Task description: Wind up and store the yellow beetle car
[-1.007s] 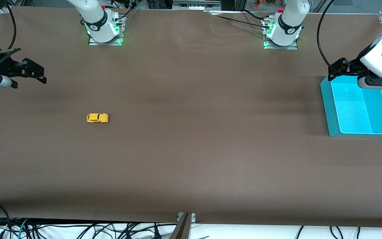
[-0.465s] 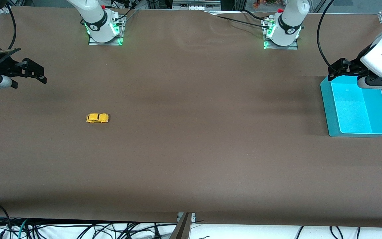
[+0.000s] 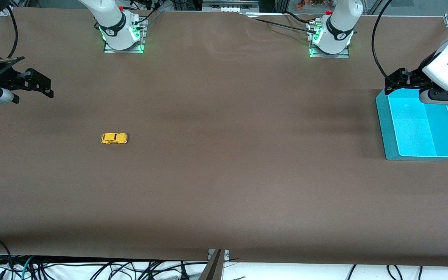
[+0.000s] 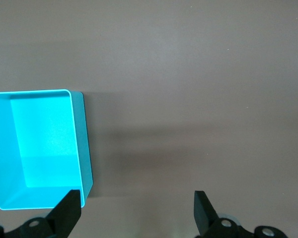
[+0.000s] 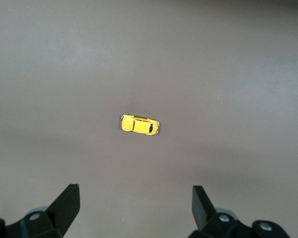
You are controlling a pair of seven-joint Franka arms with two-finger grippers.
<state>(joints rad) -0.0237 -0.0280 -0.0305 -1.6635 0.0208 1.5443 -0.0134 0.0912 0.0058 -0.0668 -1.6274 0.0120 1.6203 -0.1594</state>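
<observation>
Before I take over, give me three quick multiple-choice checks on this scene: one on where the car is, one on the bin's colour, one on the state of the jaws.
1. Where is the yellow beetle car?
A. in the bin
B. on the table, toward the right arm's end
C. held by the left gripper

2. What colour is the bin?
A. red
B. turquoise
C. white

3. How do the jaws of the right gripper and the left gripper stand?
A. both open, holding nothing
B. right shut on the car
C. both shut

Answers:
1 B, the car sits alone on the brown surface.
2 B, the front view and the left wrist view show it bright turquoise.
3 A, each wrist view shows the jaws spread with nothing between them.
</observation>
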